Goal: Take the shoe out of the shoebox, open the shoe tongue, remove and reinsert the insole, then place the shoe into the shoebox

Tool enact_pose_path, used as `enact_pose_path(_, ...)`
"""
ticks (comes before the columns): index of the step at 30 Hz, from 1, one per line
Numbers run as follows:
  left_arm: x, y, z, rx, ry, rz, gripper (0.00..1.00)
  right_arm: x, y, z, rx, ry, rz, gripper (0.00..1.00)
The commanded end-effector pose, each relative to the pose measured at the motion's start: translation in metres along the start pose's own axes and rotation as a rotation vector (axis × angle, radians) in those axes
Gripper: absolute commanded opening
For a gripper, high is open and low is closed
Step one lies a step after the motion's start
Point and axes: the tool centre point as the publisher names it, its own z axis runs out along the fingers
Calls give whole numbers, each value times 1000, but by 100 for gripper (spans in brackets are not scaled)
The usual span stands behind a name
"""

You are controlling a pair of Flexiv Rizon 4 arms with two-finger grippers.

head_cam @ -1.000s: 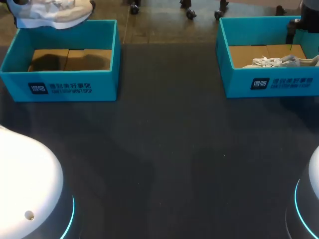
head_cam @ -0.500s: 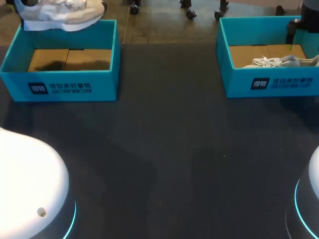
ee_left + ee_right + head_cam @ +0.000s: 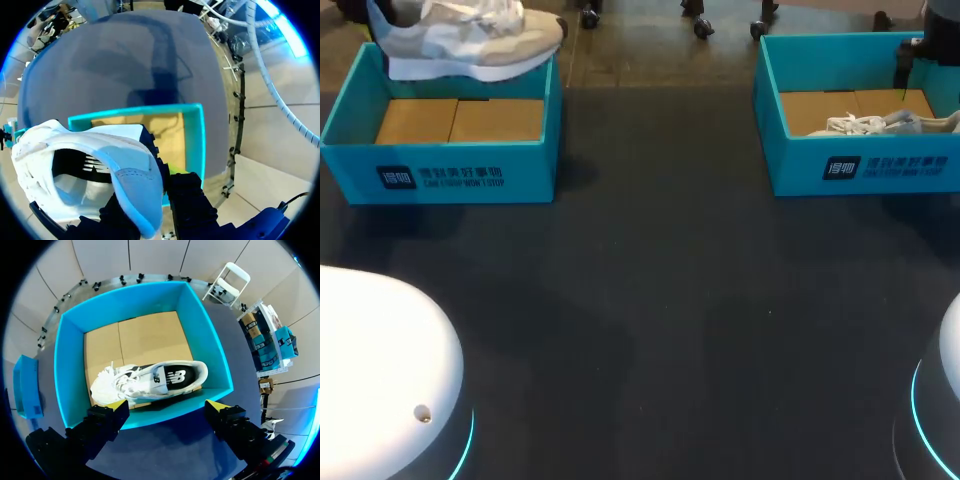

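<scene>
**Shoe out of box, swinging inward**

Over the last 1 s the shoe has travelled rightward and now hangs above the far rim of the left shoebox, whose cardboard floor lies bare. Left fingers clamped on its heel collar. Right fingers spread wide, holding nothing, above the right shoebox with a 2nd shoe inside. Judgement: take-out done; set-down on the surface for tongue work comes next.

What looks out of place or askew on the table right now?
Nothing: the shoe in the right box stands upright by the near wall. The other shoe is simply held above the left box by the left gripper.
</scene>
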Motion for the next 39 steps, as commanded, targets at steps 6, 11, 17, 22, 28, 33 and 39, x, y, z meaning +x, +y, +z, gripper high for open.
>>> enact_pose_path(6,-42,-48,-11,-49,10,28,0,0,-1,0,-2,0,0,100)
enact_pose_path(11,-68,-70,-14,-38,5,51,0,0,-1,0,-2,0,0,100)
enact_pose_path(17,-102,-100,-19,-27,2,86,0,0,-1,0,-2,0,0,100)
enact_pose_path(22,-134,-122,-21,-19,-1,97,0,0,-1,0,-2,0,0,100)
enact_pose_path(28,-172,-150,-19,9,-32,96,0,0,-1,0,-2,0,0,100)
enact_pose_path(33,-201,-172,-15,26,-60,75,0,0,-1,0,-2,0,0,100)
enact_pose_path(39,-235,-200,-7,39,-70,51,0,0,-1,0,-2,0,0,100)
